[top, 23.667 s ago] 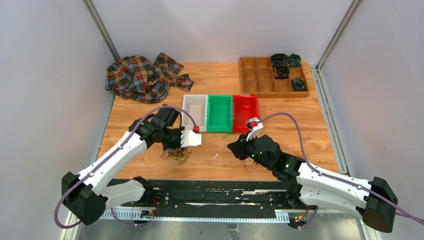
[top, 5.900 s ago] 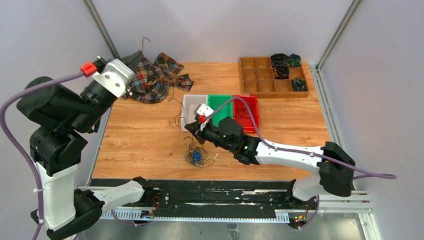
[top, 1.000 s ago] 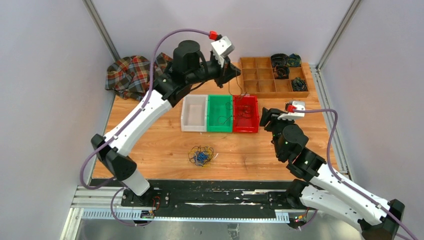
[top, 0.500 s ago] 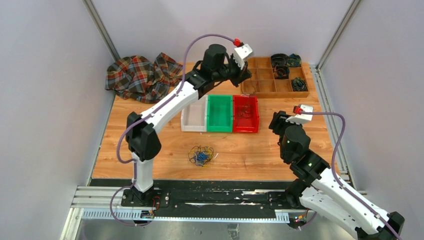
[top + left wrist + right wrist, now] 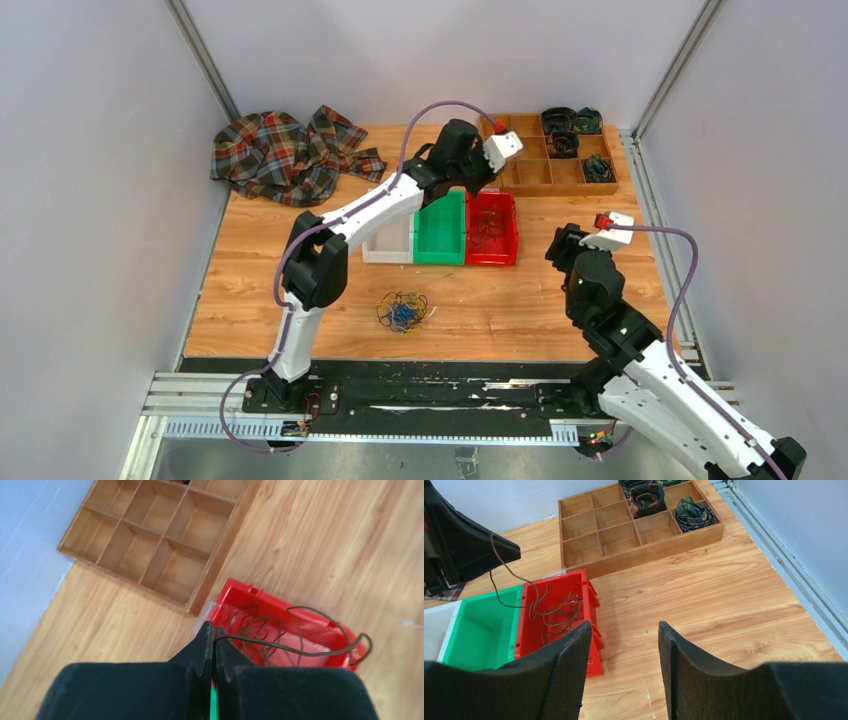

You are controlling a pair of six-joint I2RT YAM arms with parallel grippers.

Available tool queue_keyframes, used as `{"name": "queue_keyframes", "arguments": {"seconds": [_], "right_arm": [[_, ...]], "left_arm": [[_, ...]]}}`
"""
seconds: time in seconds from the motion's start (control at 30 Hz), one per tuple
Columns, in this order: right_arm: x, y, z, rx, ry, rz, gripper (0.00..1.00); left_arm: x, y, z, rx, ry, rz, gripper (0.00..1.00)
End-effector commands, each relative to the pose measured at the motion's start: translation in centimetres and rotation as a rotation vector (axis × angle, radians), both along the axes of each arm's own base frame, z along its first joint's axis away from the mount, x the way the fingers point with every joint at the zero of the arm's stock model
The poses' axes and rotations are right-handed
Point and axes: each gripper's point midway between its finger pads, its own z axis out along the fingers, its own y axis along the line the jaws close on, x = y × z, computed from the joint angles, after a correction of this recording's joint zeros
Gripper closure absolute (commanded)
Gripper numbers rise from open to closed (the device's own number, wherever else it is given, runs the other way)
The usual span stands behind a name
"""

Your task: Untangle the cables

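The desk (image 5: pixel 300 280) carries a wooden tray (image 5: pixel 520 165) at the far right, and just in front of it a red bin (image 5: pixel 492 260) beside a green bin (image 5: pixel 440 235).

The left arm reaches across to hang above the red bin. The left pincer (image 5: pixel 214 630) is closed tight on a dark cable (image 5: pixel 295 650), partway along it. The right pincer (image 5: pixel 624 625) stands about half open with nothing in it, over bare desk well to the right of the bins.

The tangle (image 5: pixel 402 310) of blue and yellow wire lies near the front of the desk, well apart from both arms. Most of the dark cable is already coiled inside the red bin, and only two strands rise up to the left pincer.

The step in hand looks like dropping this freed cable into its bin. To do it well:

- **Lower first:** bring the pincer down over the middle of the bin, so the springy cable cannot flick out onto the desk or into the green bin.
- **Mind the loop:** in the left wrist view one loop seems to overhang the bin's corner. A small move toward the opposite side before letting go would draw it in.
- **Open fully, then rise straight:** a thin wire may cling between the pads, and a sideways exit could drag it back out.

The right pincer is free and could then start toward the tangle.
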Motion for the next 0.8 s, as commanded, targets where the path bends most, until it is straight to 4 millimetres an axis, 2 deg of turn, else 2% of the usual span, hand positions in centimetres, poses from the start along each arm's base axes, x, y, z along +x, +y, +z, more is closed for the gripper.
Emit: {"name": "queue_keyframes", "arguments": {"seconds": [0.0,0.2,0.27,0.3,0.33,0.37,0.47,0.63,0.7,0.77], "right_arm": [[0.2,-0.3,-0.1,0.018,0.015,-0.003,0.48],[0.9,0.4,-0.7,0.03,0.057,0.028,0.47],[1.2,0.7,-1.0,0.038,0.076,0.042,0.47],[1.4,0.9,-1.0,0.042,0.084,0.049,0.47],[1.5,1.1,-1.1,0.045,0.095,0.063,0.47],[1.6,1.2,-1.2,0.046,0.104,0.071,0.47],[1.9,1.7,-1.1,0.046,0.123,0.098,0.46],[2.6,3.1,-1.5,0.042,0.163,0.153,0.45],[2.8,4.8,-2.4,0.053,0.193,0.233,0.43],[2.9,6.5,-3.2,0.068,0.221,0.315,0.43]], "left_arm": [[0.9,1.5,-2.4,0.212,-0.18,0.021,0.99],[-0.1,1.3,-2.6,0.217,-0.137,-0.023,0.74],[-0.6,1.1,-2.5,0.211,-0.115,-0.041,0.61],[-0.9,1.2,-2.6,0.215,-0.096,-0.053,0.44],[-1.2,1.1,-2.3,0.211,-0.081,-0.063,0.33],[-1.6,1.1,-2.0,0.21,-0.061,-0.071,0.26],[-2.6,1.6,-1.0,0.224,-0.02,-0.091,0.15],[-4.0,5.0,2.0,0.248,0.053,-0.076,0.04],[-4.8,7.5,3.1,0.255,0.102,-0.058,0.0],[-6.7,10.8,3.5,0.279,0.166,-0.078,0.01]]}}
